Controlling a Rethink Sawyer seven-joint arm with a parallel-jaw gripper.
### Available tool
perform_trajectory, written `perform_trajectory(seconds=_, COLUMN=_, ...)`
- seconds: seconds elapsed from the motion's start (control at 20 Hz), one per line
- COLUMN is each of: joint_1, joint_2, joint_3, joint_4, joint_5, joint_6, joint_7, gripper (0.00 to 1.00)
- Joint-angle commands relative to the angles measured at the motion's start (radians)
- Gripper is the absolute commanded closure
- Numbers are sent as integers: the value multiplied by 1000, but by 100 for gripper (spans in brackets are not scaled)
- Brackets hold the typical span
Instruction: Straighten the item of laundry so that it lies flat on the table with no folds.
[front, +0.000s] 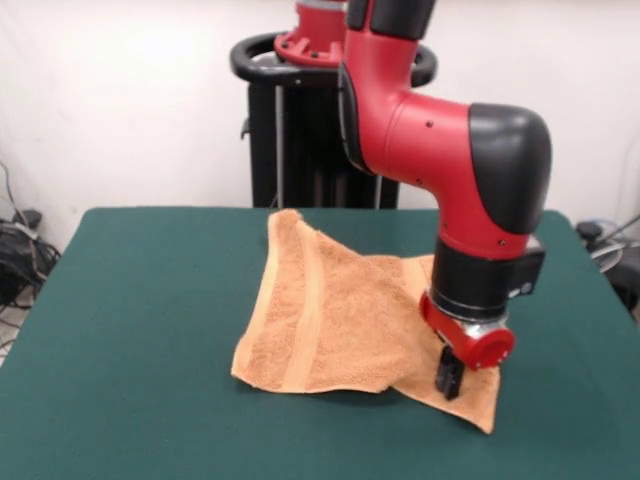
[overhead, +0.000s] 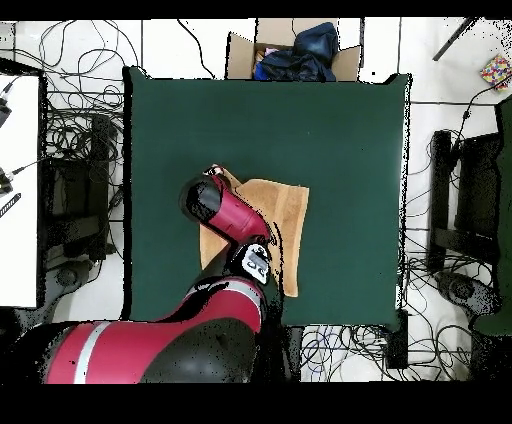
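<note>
Front view: towel (front: 325, 315) sits mid-table on the green table (front: 130, 330), not flat. One layer is folded over diagonally, with its woven band (front: 307, 310) running from the far corner toward the near edge. A second layer pokes out underneath toward the picture's right, corner pointing at the near edge. Gripper (front: 449, 374) is down at that right-hand part, dark finger tips at or on the cloth; the fingers are closed, but can't tell whether contact is made, or if they are pinching fabric. Overhead view: arm (overhead: 225, 215) covers much of the towel (overhead: 285, 215); only the tan areas on both sides of the arm show, well inside the table (overhead: 350, 130) edges. Cardboard box (overhead: 292, 52) of dark cloth sits past the far table edge.
</note>
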Motion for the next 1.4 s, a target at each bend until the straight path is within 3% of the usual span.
perform_trajectory(seconds=0.05, joint_1=59, joint_2=105, joint_3=198, joint_4=-28, joint_5=118, joint_6=-26, joint_7=301, gripper=100)
perform_trajectory(seconds=0.3, joint_1=154, joint_2=127, joint_3=62, joint_4=-74, joint_5=165, joint_6=101, joint_7=314, gripper=100)
perform_trajectory(seconds=0.85, joint_1=161, joint_2=116, joint_3=94, joint_4=-47, joint_5=249, joint_6=80, joint_7=314, gripper=100)
perform_trajectory(seconds=1.4, joint_1=227, joint_2=136, joint_3=20, joint_4=-72, joint_5=309, joint_6=143, joint_7=379, gripper=100)
